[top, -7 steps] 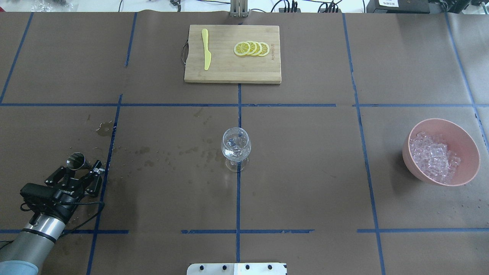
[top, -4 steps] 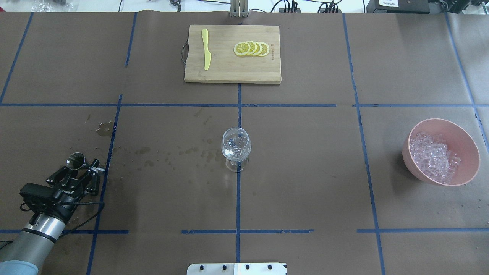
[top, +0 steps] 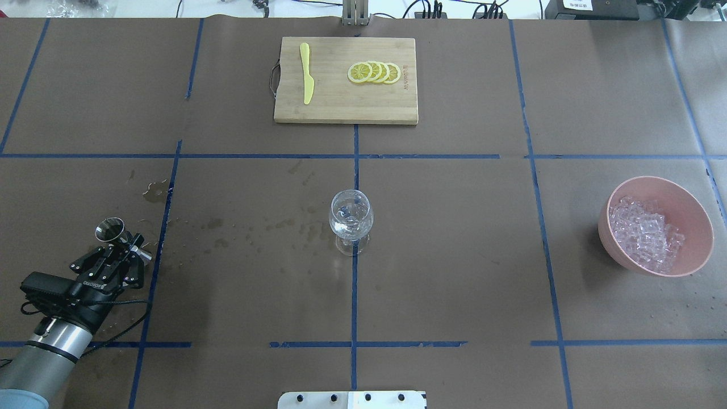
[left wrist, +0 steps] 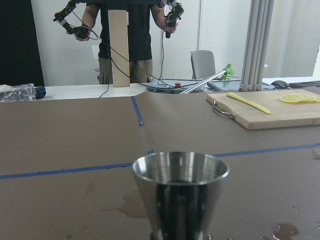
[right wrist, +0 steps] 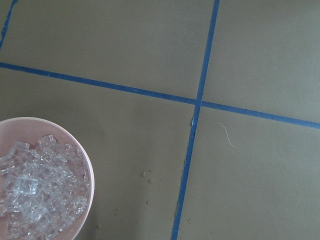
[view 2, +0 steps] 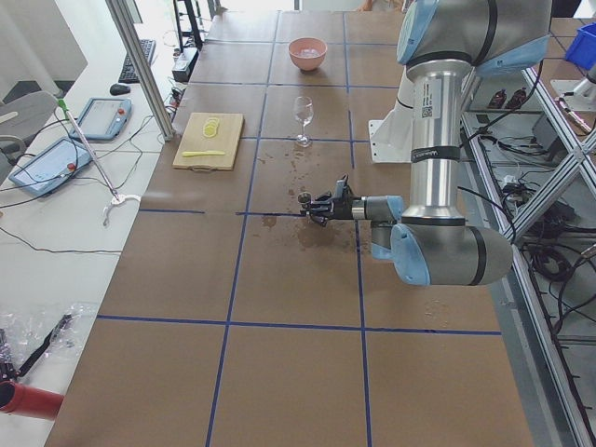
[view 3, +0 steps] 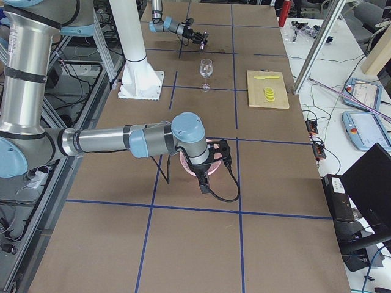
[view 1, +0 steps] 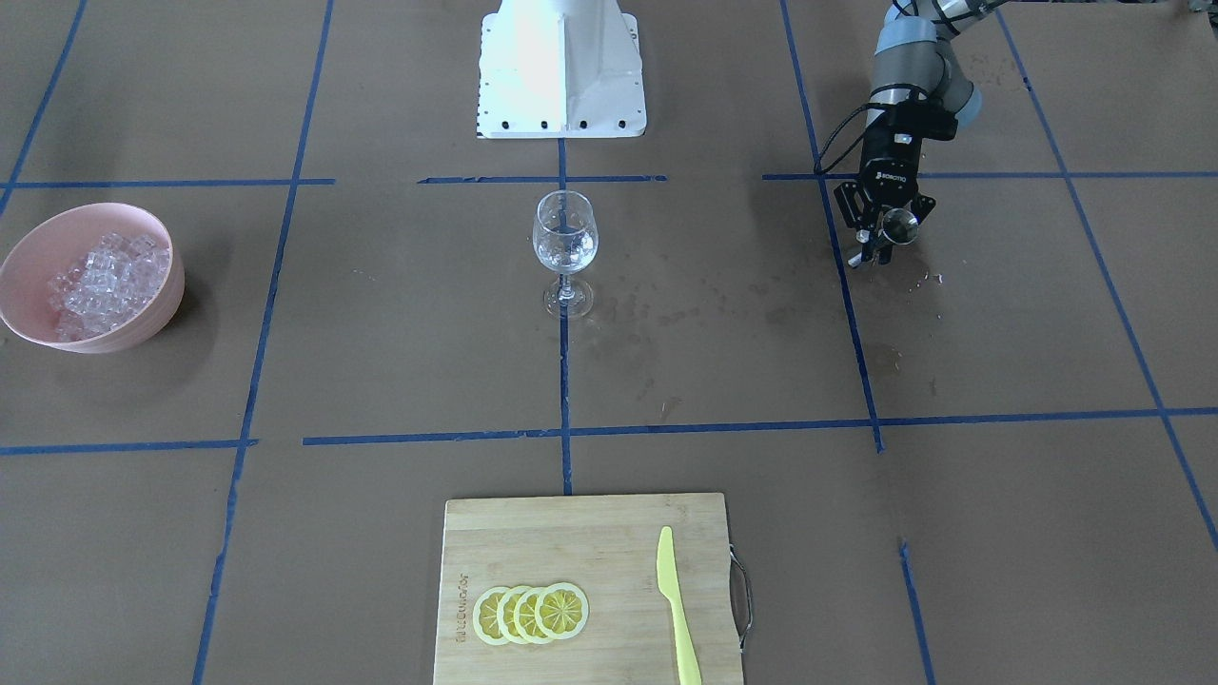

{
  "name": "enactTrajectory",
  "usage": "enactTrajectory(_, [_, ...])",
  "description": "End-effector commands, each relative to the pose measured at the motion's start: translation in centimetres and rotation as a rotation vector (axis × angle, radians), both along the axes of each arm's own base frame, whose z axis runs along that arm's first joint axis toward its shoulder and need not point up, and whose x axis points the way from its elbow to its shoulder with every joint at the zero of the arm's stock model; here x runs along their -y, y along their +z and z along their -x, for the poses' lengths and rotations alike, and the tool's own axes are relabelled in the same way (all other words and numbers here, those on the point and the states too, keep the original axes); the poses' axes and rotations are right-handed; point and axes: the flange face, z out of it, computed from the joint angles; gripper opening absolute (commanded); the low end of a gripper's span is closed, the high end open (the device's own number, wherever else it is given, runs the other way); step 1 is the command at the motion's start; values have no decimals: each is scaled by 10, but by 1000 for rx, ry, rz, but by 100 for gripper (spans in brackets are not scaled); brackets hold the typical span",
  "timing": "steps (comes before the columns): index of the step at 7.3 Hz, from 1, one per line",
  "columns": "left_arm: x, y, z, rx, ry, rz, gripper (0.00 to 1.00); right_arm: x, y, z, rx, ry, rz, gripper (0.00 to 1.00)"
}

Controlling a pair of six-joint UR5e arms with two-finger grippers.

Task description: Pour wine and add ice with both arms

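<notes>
My left gripper [top: 122,245] is low at the table's near left, shut on the waist of a steel jigger [top: 110,229], which stands upright in the left wrist view [left wrist: 180,192]. It also shows in the front view [view 1: 880,233]. The clear stemmed wine glass [top: 351,218] stands at the table's middle, far to the right of the jigger. The ice [top: 644,230] is heaped in a pink bowl [top: 697,218] at the right. My right gripper [view 3: 214,155] shows only in the exterior right view, by the bowl; it is open. The ice [right wrist: 35,192] lies at the right wrist view's lower left.
A wooden cutting board [top: 341,108] at the far middle carries lemon slices [top: 375,72] and a yellow knife [top: 306,74]. Wet spots [top: 244,233] mark the brown paper between jigger and glass. The robot's white base [view 1: 561,67] stands on the near side of the glass.
My left gripper's fingers went from half open to closed on the jigger. The jigger's top shifted slightly up in the overhead view. Glass and bowl did not move.
</notes>
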Motion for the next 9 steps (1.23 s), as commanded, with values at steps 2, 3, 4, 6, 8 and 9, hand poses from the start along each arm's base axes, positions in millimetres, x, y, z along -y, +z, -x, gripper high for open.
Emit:
enactTrajectory(2, [-2, -19, 11, 73, 14, -119, 0, 1, -1, 0, 1, 4, 0, 100])
enactTrajectory(3, [-2, -49, 5, -33, 3, -188, 0, 1, -1, 0, 1, 5, 1, 100])
enactTrajectory(4, [-1, -78, -10, -10, -15, -256, 0, 1, -1, 0, 1, 6, 2, 100])
enactTrajectory(6, [1, -148, -39, -37, -55, -314, 0, 1, -1, 0, 1, 5, 3, 100])
enactTrajectory(8, [7, -161, -42, 6, -76, -331, 0, 0, -1, -1, 1, 8, 4, 100])
enactTrajectory(9, [8, -164, -43, 52, -90, -346, 0, 0, -1, -2, 2, 11, 5, 100])
